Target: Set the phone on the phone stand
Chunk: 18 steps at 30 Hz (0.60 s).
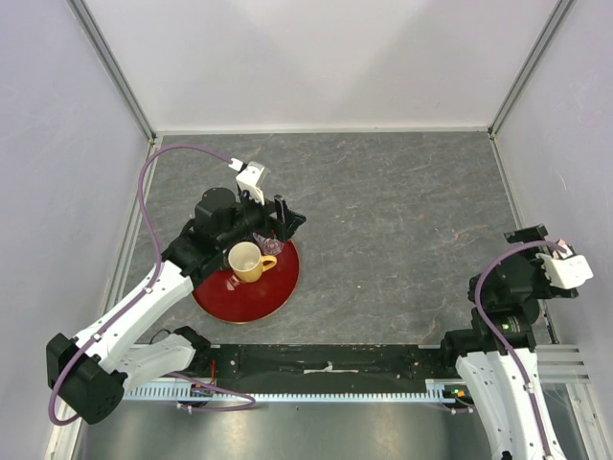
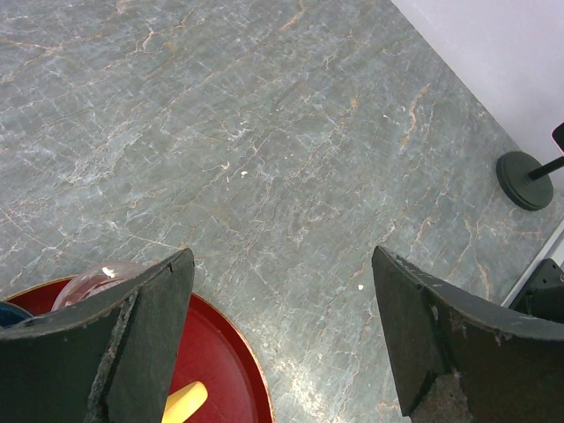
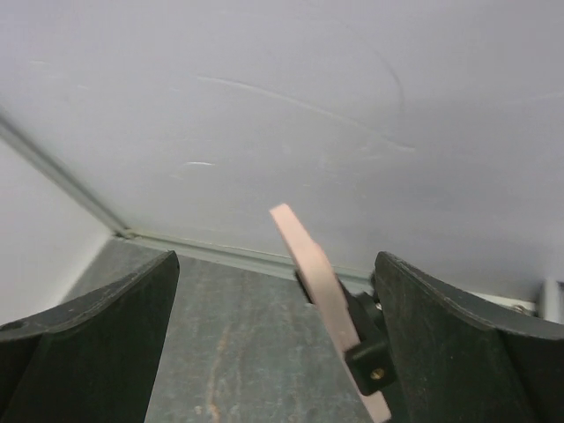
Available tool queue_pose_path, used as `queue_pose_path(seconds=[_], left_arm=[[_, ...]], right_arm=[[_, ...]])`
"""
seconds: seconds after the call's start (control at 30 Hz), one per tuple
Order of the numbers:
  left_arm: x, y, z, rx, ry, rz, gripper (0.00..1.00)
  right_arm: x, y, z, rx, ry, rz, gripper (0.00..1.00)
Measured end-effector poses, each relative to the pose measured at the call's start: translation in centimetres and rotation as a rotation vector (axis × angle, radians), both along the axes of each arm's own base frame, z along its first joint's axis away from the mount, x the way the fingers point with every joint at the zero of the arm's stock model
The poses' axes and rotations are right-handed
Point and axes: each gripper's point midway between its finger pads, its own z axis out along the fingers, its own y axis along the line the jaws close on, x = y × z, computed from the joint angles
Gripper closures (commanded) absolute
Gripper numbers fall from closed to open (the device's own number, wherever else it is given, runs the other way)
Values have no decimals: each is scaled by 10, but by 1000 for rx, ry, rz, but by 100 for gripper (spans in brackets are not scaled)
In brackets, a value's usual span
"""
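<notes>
— Right, where is the phone?
— I see the phone [image 3: 322, 291] low in the middle of the right wrist view. It is edge-on and tilted, its pink side against the clamp of the phone stand [image 3: 366, 354].
— And your fingers?
— The right gripper [image 3: 275, 264] stands spread wide either side of it, released. The left gripper [image 2: 282, 260] is spread too, grasping nothing, over the edge of the red tray [image 2: 220, 352] at lower left. The yellow mug [image 1: 247, 261] stands on that tray.
</notes>
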Motion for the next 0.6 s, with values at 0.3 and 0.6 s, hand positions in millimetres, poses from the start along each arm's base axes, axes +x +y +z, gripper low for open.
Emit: queue_pose_path(seconds=[0.3, 0.6], left_arm=[[0, 0, 0, 0, 0, 0, 13], [0, 0, 0, 0, -1, 0, 13]], right_arm=[[49, 53, 62, -86, -76, 485, 2], [137, 173, 99, -134, -6, 1177, 2]])
